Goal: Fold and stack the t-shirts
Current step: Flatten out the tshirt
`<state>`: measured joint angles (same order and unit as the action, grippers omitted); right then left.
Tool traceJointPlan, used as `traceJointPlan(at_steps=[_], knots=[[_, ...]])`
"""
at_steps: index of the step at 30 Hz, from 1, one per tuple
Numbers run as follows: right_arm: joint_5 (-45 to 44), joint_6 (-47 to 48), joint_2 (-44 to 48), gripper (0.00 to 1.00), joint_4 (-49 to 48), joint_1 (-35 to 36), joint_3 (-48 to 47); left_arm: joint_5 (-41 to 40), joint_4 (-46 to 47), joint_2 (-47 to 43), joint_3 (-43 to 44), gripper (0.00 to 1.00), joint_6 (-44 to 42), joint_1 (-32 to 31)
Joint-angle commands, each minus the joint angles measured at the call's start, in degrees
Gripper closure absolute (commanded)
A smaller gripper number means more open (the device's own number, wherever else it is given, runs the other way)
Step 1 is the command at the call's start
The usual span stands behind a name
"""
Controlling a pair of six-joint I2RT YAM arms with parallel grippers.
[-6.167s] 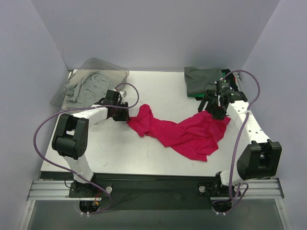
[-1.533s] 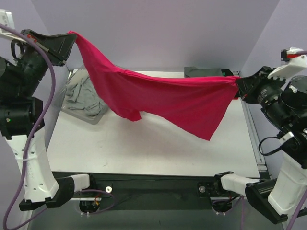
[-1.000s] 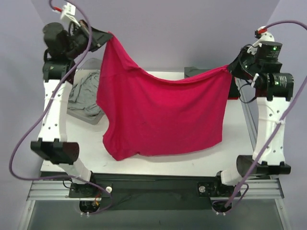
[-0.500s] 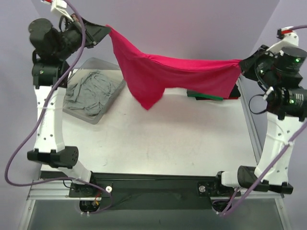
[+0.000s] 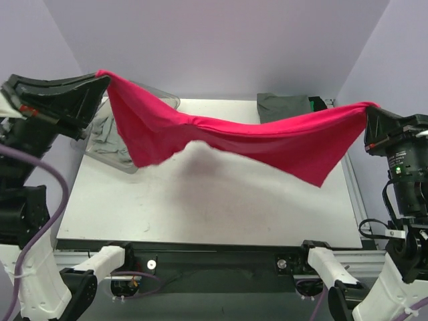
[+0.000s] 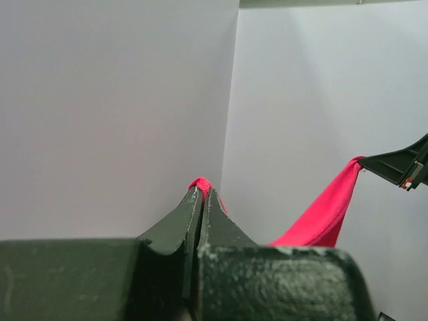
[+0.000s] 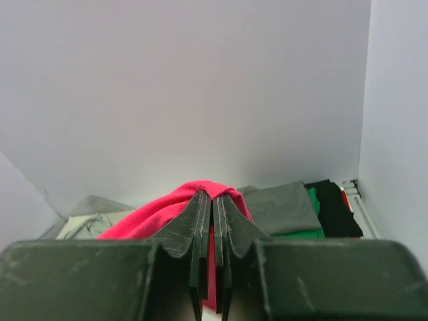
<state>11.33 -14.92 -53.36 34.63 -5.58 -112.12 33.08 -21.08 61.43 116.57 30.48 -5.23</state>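
Note:
A magenta-red t-shirt point(image 5: 221, 134) hangs stretched in the air between both arms, high above the table point(image 5: 200, 200). My left gripper point(image 5: 100, 77) is shut on its left corner, seen pinched as the red cloth point(image 6: 200, 184) in the left wrist view. My right gripper point(image 5: 368, 110) is shut on the opposite corner point(image 7: 207, 188). The shirt's middle sags and a flap droops at the right point(image 5: 314, 170). Folded t-shirts are stacked at the back right, dark grey point(image 5: 284, 105) on top, with green point(image 7: 301, 234) and black point(image 7: 331, 207) below. A light grey shirt point(image 5: 103, 130) lies in the bin.
A clear plastic bin point(image 5: 117, 157) stands at the back left of the table, partly behind the hanging cloth. Purple-grey walls close the space on three sides. The right arm's fingertips point(image 6: 401, 167) show in the left wrist view.
Both arms have swung outward and toward the camera, pulling the red shirt flatter and wider over the table. The hanging flap shifted from left of centre to the right.

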Motion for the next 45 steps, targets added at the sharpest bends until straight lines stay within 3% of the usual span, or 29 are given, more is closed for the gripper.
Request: traceJointPlan(at_steps=[1,5,8,11,14,15,17,18,19,20,21,24,27,31,35,39,45], knots=[[-1.32,-1.16,-0.51,1.00,-4.93,-0.13,0.76,-2.76,-0.45,2.11,6.37,1.00,-4.20,-1.00],[-1.40,-4.15,-2.88,1.00,-5.01,-0.13,4.95,-2.85,1.82,5.80,7.45,1.00,-2.98,-1.36],[-4.64,-4.16,-6.13,1.00,-5.36,-0.30,9.53,-0.84,7.70,9.93,-0.97,1.00,0.09,-1.36],[-4.39,-3.54,-12.09,1.00,-8.68,-2.49,19.43,2.41,15.88,18.60,-11.67,1.00,7.55,-1.71],[0.17,-5.03,-17.28,1.00,-12.73,-6.96,24.48,3.65,18.62,26.35,-14.88,1.00,6.36,-4.34],[0.35,-5.21,-21.65,1.00,-13.27,-7.33,25.45,4.01,17.75,32.64,-14.45,0.98,5.82,-4.95],[0.88,-5.21,-26.59,1.00,-13.89,-7.95,26.33,4.45,16.61,39.17,-12.78,0.78,3.99,-6.71],[1.06,-5.30,-32.10,0.99,-14.06,-8.04,26.07,4.36,15.38,45.30,-10.60,0.51,3.80,-7.24],[2.19,-6.08,-35.29,0.88,-13.98,-8.39,24.68,3.93,14.67,48.14,-9.36,0.31,3.36,-7.77],[2.90,-6.18,-38.45,0.71,-13.02,-8.65,23.18,2.79,13.53,50.78,-7.87,0.05,1.71,-8.64],[2.91,-6.61,-44.49,0.38,-11.97,-9.09,21.86,2.17,11.43,54.98,-4.98,0.03,1.08,-9.09],[1.94,-6.71,-51.29,0.07,-9.50,-9.44,19.39,0.15,8.79,58.71,-3.11,0.03,-1.21,-11.02],[0.19,-6.70,-50.45,0.03,-9.41,-9.18,22.28,-1.87,6.33,56.62,-5.47,0.03,-3.14,-13.21],[-1.84,-6.44,-46.23,0.02,-9.32,-8.04,26.76,-5.04,5.87,49.86,-15.92,0.03,-1.57,-15.77],[-3.51,-6.53,-41.92,0.02,-8.53,-5.06,31.69,-6.10,11.93,43.26,-31.45,0.03,5.09,-18.93],[-4.92,-7.05,-38.92,0.02,-7.30,-1.63,35.64,-8.64,13.26,42.45,-34.92,0.03,7.05,-23.49],[-3.78,-9.51,-38.13,0.02,-6.77,1.54,41.44,-8.21,14.30,48.08,-35.79,0.03,10.12,-28.86]])
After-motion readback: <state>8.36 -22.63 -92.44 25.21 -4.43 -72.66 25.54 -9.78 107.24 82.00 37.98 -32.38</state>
